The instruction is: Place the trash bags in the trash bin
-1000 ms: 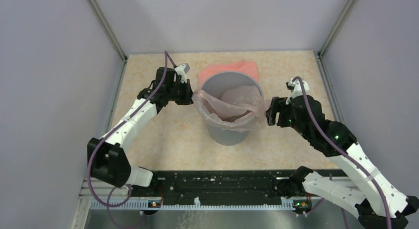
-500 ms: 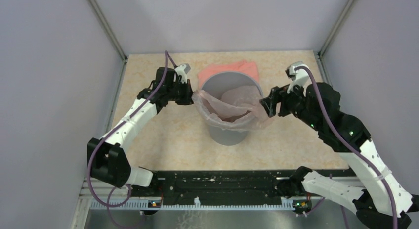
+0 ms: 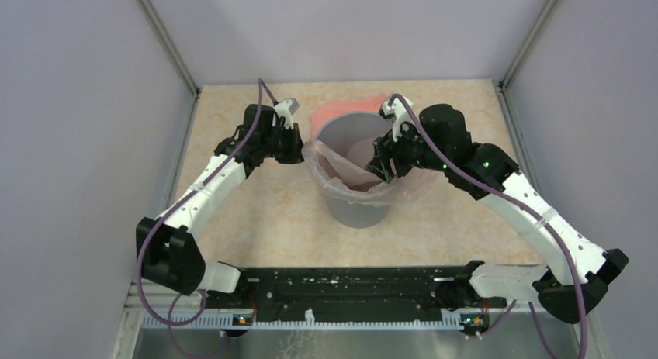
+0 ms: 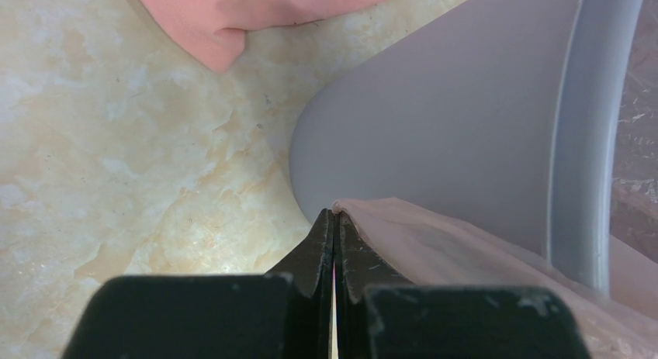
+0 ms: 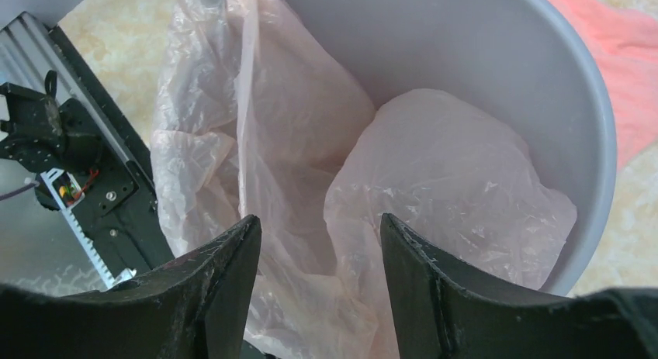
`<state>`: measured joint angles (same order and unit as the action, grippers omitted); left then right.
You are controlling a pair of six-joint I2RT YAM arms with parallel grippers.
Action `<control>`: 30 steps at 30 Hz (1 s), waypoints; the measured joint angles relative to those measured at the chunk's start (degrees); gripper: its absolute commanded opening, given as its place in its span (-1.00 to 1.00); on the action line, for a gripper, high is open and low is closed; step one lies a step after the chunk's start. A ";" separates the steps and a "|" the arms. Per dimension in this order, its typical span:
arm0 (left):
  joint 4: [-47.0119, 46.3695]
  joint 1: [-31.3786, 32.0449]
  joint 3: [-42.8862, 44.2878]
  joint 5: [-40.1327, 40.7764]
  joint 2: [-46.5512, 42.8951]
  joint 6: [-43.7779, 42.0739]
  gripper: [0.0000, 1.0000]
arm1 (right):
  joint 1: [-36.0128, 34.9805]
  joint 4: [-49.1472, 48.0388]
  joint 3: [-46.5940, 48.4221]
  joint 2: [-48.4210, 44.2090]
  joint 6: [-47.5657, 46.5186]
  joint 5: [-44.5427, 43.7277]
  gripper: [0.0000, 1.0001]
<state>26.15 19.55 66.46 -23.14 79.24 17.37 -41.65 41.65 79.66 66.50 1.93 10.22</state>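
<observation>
My left claw [image 4: 335, 219] pinches the crinkly see-through pink plastic bag [image 5: 299, 134] beside the smooth grey round plastic bin [image 5: 434, 41]; my right claw [image 5: 318, 223] hangs spread above it.

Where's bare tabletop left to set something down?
Free: the table strip between trash bin and base rail; both far corners. Crowded: the bin's rim, with left gripper, right gripper, trash bag draped over it, folded sheet behind.
</observation>
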 measured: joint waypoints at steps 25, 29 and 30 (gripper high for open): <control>0.02 0.00 0.94 -0.02 0.00 -0.15 -1.00 | -2.67 3.82 3.78 4.81 -3.89 2.51 -0.58; 0.02 0.00 0.96 -0.04 0.00 -0.33 -1.00 | -2.71 3.85 4.15 5.01 -4.20 2.89 -1.00; 0.02 0.00 0.96 -0.04 0.00 -0.39 -1.00 | -2.75 3.85 4.15 5.01 -4.22 3.10 -1.00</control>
<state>26.17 19.55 67.42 -23.18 79.24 16.97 -44.40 45.50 83.81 71.50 -2.28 13.32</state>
